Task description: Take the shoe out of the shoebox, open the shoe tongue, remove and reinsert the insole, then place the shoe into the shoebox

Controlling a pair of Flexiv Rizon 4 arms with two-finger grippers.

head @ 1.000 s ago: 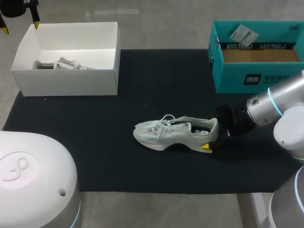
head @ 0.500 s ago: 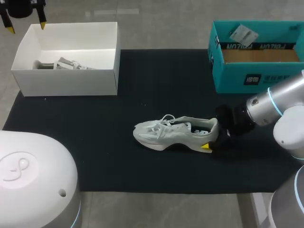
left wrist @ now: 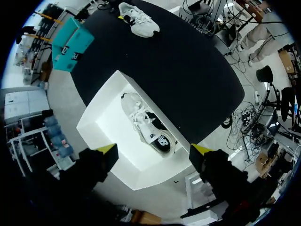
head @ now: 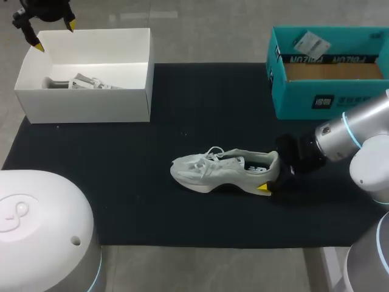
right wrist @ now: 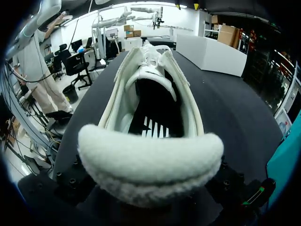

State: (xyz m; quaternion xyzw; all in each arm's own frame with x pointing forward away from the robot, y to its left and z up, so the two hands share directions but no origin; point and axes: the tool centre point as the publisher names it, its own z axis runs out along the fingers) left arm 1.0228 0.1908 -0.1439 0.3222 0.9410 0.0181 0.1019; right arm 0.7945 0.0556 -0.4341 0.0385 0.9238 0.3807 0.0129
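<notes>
A black mat (head: 140, 201) covers the bench, with a white box (head: 85, 106) at its far left and a teal box (head: 328, 97) at its far right. The shoe (head: 222, 170) stands on its sole mid-mat, out of any box, presumably so its tongue and insole can be worked. The right hand (head: 272, 181) sits at the heel, likely to steady it; whether it clamps cannot be told. The left hand (head: 55, 35) hovers spread and empty over the white box, which holds a second shoe (left wrist: 148, 125).

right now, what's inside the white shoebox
One pale shoe lies on the floor of the white shoebox, toward one long wall. Nothing else shows on the bare floor. Whatever is beneath the shoe is covered.
</notes>
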